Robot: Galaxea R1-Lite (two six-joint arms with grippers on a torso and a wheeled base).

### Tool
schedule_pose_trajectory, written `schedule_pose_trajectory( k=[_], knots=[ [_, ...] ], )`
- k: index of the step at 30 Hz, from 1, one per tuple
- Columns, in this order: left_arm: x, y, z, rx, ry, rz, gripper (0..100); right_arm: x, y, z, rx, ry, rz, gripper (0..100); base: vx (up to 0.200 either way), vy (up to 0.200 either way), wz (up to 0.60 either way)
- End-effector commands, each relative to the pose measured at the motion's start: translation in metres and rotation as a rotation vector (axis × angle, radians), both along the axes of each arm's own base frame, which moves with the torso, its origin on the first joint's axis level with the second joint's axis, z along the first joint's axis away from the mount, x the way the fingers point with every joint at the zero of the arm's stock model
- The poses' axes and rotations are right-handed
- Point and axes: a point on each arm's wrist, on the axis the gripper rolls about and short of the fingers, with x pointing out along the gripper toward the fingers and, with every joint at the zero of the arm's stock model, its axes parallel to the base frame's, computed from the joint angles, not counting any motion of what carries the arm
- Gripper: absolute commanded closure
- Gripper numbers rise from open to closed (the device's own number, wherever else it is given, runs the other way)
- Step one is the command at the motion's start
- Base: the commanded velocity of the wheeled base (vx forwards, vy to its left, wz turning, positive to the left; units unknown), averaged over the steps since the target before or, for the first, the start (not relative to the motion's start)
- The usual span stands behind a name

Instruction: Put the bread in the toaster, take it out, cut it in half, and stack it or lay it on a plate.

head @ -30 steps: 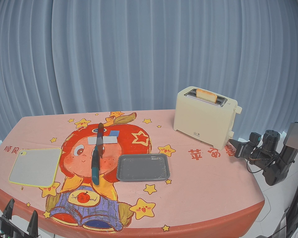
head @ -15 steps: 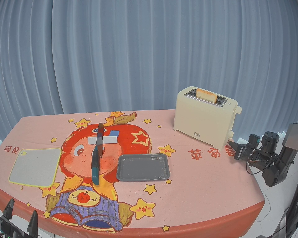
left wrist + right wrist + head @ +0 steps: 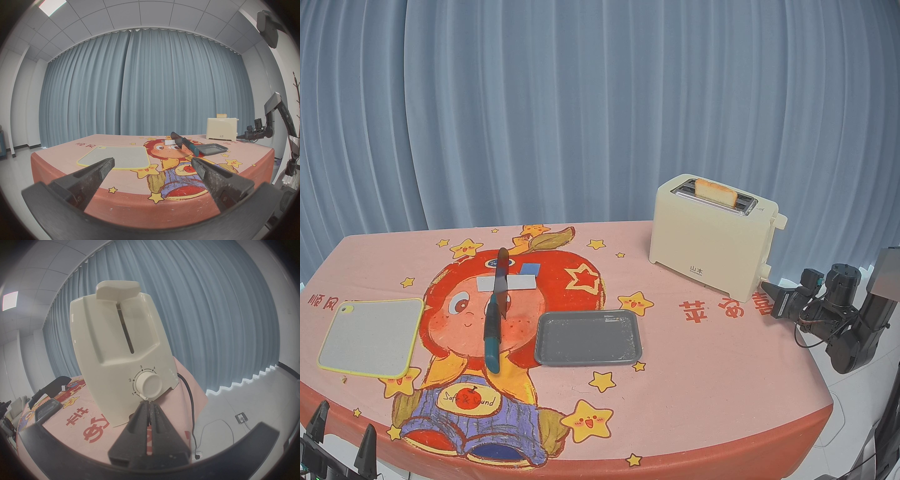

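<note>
Bread [image 3: 715, 192] stands in the toaster [image 3: 706, 244] slot, lever [image 3: 118, 289] up (toasting unstarted, I judge). My right gripper [image 3: 149, 402], fingers pressed together, sits by the dial [image 3: 148, 385]; next I'd raise it onto that lever. Left gripper [image 3: 152, 161] fingers gape wide.

The right arm [image 3: 850, 337] was black, built of rounded cylindrical joints, with a thin black cable [image 3: 807, 340] looping beneath and a grey boxy link above. The right hand [image 3: 767, 287] ended in matte black tapering wedges. The left hand [image 3: 152, 161] had dark wedge fingers [image 3: 90, 178], each showing a small screw, on a curved black mount.
</note>
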Motion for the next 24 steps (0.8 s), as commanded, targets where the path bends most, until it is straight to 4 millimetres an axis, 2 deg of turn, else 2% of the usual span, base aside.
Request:
schedule_pose_trajectory(
  k=[1, 24],
  knots=[
    [0.0013, 0.0000, -0.0048, 0.000, 0.017, 0.001, 0, 0.0002, 0.0008, -0.0002, 0.002, 0.000, 0.002, 100, 0.000, 0.000, 0.00],
    [0.0013, 0.0000, -0.0048, 0.000, 0.017, 0.001, 0, -0.0054, 0.0041, 0.0054, 0.002, -0.006, 0.011, 100, 0.000, 0.000, 0.00]
  ],
)
